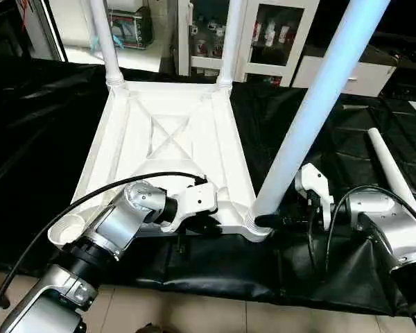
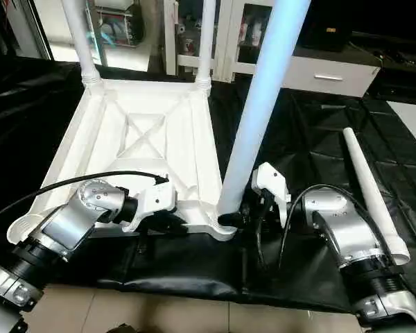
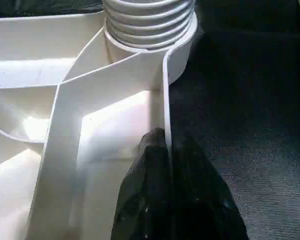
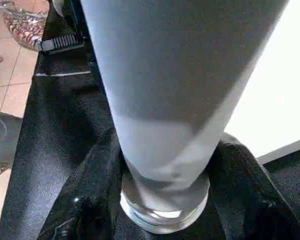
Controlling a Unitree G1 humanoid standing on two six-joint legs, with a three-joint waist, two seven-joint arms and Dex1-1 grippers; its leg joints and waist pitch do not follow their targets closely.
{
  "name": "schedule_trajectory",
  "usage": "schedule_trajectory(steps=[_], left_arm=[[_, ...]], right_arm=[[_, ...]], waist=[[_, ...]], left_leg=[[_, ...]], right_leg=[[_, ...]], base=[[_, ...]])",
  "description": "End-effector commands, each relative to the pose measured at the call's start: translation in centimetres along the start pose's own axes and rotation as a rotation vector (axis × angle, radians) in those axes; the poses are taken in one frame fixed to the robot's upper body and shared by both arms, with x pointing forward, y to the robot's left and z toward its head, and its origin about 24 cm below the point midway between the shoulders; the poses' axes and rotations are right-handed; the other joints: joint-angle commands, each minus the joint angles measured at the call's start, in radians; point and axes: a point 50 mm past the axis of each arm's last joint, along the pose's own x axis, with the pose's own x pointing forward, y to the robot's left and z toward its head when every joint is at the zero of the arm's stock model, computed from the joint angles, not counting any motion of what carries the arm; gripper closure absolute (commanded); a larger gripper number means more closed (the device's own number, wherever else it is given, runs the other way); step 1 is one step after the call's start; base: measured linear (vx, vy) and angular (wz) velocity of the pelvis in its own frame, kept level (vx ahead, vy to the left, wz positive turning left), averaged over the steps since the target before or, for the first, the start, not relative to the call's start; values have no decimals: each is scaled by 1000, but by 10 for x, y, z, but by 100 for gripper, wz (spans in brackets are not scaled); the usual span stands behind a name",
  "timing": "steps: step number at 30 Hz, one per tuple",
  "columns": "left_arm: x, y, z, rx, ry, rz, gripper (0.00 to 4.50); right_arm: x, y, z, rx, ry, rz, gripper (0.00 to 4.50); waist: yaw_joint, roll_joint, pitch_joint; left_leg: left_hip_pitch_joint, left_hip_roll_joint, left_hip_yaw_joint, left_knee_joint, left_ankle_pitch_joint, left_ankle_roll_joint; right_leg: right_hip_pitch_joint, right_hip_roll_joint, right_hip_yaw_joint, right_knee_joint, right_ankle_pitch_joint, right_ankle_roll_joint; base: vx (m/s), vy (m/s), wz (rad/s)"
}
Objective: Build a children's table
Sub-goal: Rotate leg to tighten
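Reaching in level from the bench's near edge, the left claw (image 1: 209, 223) pinches the upturned tabletop's (image 1: 168, 132) near rim, while the right claw (image 4: 165, 200) closes around the near-right leg's (image 1: 312, 111) base, upright in its corner socket.

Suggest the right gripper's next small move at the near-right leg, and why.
Probably twist the leg further into its corner socket: the right gripper has its fingers around the leg's base, thread rings show above the socket, and the left gripper pinches the tabletop rim.
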Motion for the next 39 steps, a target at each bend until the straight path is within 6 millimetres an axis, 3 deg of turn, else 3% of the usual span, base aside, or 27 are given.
schedule_trajectory(steps=[1,4,5,6,7,8,12,13,14,15,16,17,18,19,20,21,22,24,25,27,29,31,33,34,36,38,39], left_arm=[[11,-2,5,0,3,-22,450],[13,7,8,-64,-12,64,450],[16,13,10,-102,-24,121,450],[17,17,12,-124,-31,153,450],[18,19,13,-141,-36,178,450],[20,24,17,-172,-51,218,450],[27,42,28,-301,-61,387,450],[29,47,30,-321,-49,447,450],[30,52,33,-339,-44,511,450],[31,60,37,-352,-43,602,450],[32,62,40,-355,-44,636,450],[32,63,40,-352,-42,641,450],[33,66,43,-332,-31,682,450],[33,66,45,-326,-31,688,450],[34,66,46,-324,-33,688,450],[34,67,46,-327,-34,688,450],[34,67,47,-321,-31,690,450],[33,68,46,-319,-27,693,450],[32,68,44,-320,-24,698,450],[31,69,40,-316,-11,707,450],[31,69,38,-316,-6,706,450],[31,69,35,-311,1,698,450],[31,67,34,-302,3,685,450],[32,66,34,-289,-6,665,450],[34,63,35,-273,-20,630,450],[37,57,35,-234,-35,556,450],[39,50,31,-223,-26,489,450]], right_arm=[[6,1,-12,62,8,-46,245],[12,-9,-25,126,34,-225,246],[16,-12,-33,188,47,-317,246],[19,-14,-38,222,54,-365,246],[22,-15,-41,251,59,-400,246],[28,-15,-44,286,56,-451,246],[52,-24,-48,400,58,-712,246],[57,-27,-49,427,62,-809,247],[64,-29,-47,460,51,-870,247],[75,-31,-44,501,28,-956,247],[80,-32,-41,514,21,-996,247],[81,-32,-41,513,20,-998,247],[91,-31,-34,502,10,-1016,247],[96,-31,-30,487,3,-1001,248],[99,-30,-28,478,-1,-989,248],[100,-30,-27,472,-3,-983,248],[100,-31,-26,458,-2,-984,248],[100,-32,-24,433,-7,-977,248],[100,-32,-22,422,-25,-963,248],[98,-33,-16,397,-64,-917,248],[95,-33,-11,398,-126,-863,248],[89,-34,-5,392,-189,-842,192],[82,-34,0,379,-229,-835,176],[77,-33,2,375,-246,-822,169],[71,-31,4,363,-265,-810,146],[61,-28,5,341,-273,-802,133],[50,-25,5,298,-258,-792,125]], waist=[[-7,1,-68],[-18,0,-61],[-23,-2,-59],[-26,3,-56],[-33,0,-56],[-51,-3,-57],[-82,-5,-57],[-85,2,-55],[-104,20,-57],[-114,21,-55],[-126,34,-53],[-131,36,-52],[-132,39,-52],[-133,27,-49],[-131,18,-49],[-126,10,-48],[-119,14,-53],[-116,19,-55],[-116,18,-56],[-115,16,-58],[-110,13,-59],[-103,10,-59],[-92,6,-59],[-93,3,-60],[-90,4,-68],[-76,-1,-77],[-74,-4,-75]], left_leg=[[12,66,-26,-73,-150,52],[16,63,-31,-79,-251,17],[17,62,-31,-78,-263,9],[24,58,-34,-78,-304,-8],[23,58,-37,-78,-320,-16],[13,56,-48,-81,-354,-29],[9,48,-59,-73,-395,-27],[11,47,-60,-71,-406,-27],[21,54,-75,-72,-476,-38],[14,58,-80,-78,-496,-38],[9,71,-93,-93,-569,-47],[6,79,-100,-105,-613,-51],[7,92,-105,-125,-675,-57],[20,74,-92,-113,-673,-55],[33,58,-85,-96,-652,-53],[37,38,-77,-69,-563,-33],[21,38,-78,-64,-469,-15],[7,51,-82,-77,-419,-10],[10,55,-81,-80,-422,-10],[2,58,-80,-85,-399,-6],[4,58,-71,-84,-373,9],[5,57,-64,-83,-344,26],[10,55,-56,-80,-322,42],[-7,53,-59,-83,-289,52],[-15,55,-59,-81,-229,63],[-8,57,-50,-70,-119,86],[-7,56,-47,-69,-101,97]], right_leg=[[48,-72,58,-51,-225,-242],[48,-74,53,-73,-386,-199],[45,-73,53,-75,-416,-188],[36,-72,48,-87,-492,-164],[37,-72,45,-91,-524,-149],[44,-73,33,-100,-597,-100],[42,-75,13,-119,-663,-57],[39,-74,9,-125,-681,-49],[44,-74,-19,-136,-669,-40],[51,-73,-25,-137,-639,-39],[65,-68,-42,-131,-578,-41],[73,-64,-43,-117,-527,-44],[82,-61,-29,-84,-404,-71],[59,-69,-18,-101,-406,-95],[47,-79,-20,-120,-474,-97],[43,-98,-29,-151,-619,-74],[57,-108,-28,-154,-656,-56],[60,-99,-21,-141,-580,-66],[54,-92,-17,-132,-521,-87],[59,-90,-9,-117,-437,-126],[57,-89,1,-110,-387,-160],[56,-89,7,-106,-374,-174],[53,-88,10,-106,-382,-176],[69,-87,9,-103,-393,-157],[74,-91,10,-99,-383,-139],[62,-88,18,-78,-247,-184],[58,-86,20,-73,-219,-199]], base=[[0,0,0],[0,0,0],[-52,-3,-1],[-52,-3,-1],[-68,1,-7],[-60,13,-11],[-15,3,-3],[0,0,0],[0,0,0],[0,0,0],[0,0,0],[0,0,0],[0,0,0],[0,0,0],[0,0,0],[0,0,0],[0,0,0],[0,0,0],[0,0,0],[0,0,0],[0,0,0],[0,0,0],[0,0,0],[0,0,0],[0,0,0],[26,-16,3],[52,-32,6]])
